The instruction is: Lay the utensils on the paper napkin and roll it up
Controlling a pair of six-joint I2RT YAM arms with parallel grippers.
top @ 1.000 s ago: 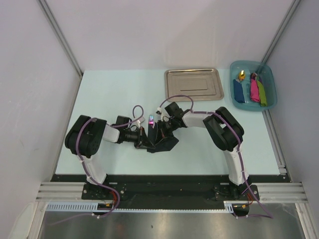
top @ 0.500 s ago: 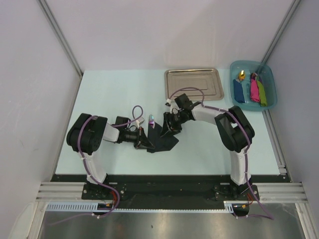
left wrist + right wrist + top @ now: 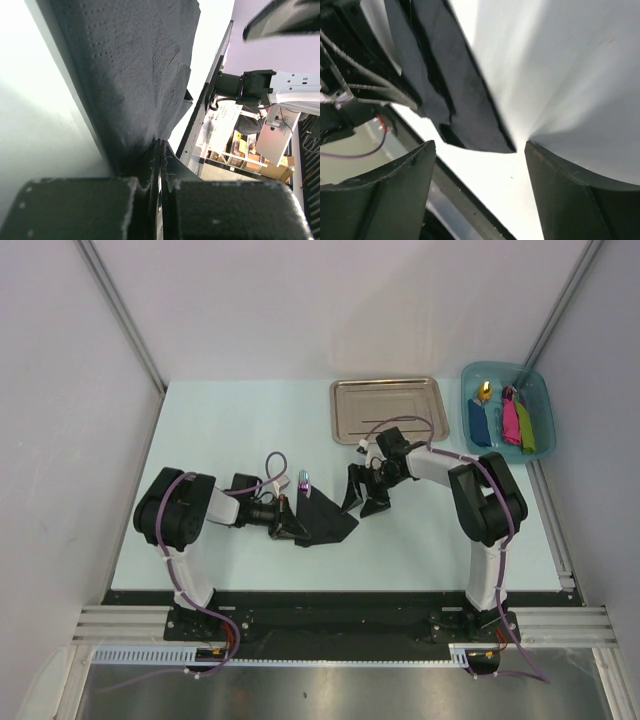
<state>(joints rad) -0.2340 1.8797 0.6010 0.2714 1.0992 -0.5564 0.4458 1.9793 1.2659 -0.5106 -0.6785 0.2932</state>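
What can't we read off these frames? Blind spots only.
- The utensils: top view, only a purplish tip shows; the rest is hidden by the paper napkin and the left gripper; count unknown.
- Napkin folds: right wrist view, blurred ahead of the open right gripper.
- The bin contents: top view, too small to identify.

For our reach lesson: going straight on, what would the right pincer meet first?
Probably the black paper napkin, straight ahead of the open right pincer; depth is unclear.
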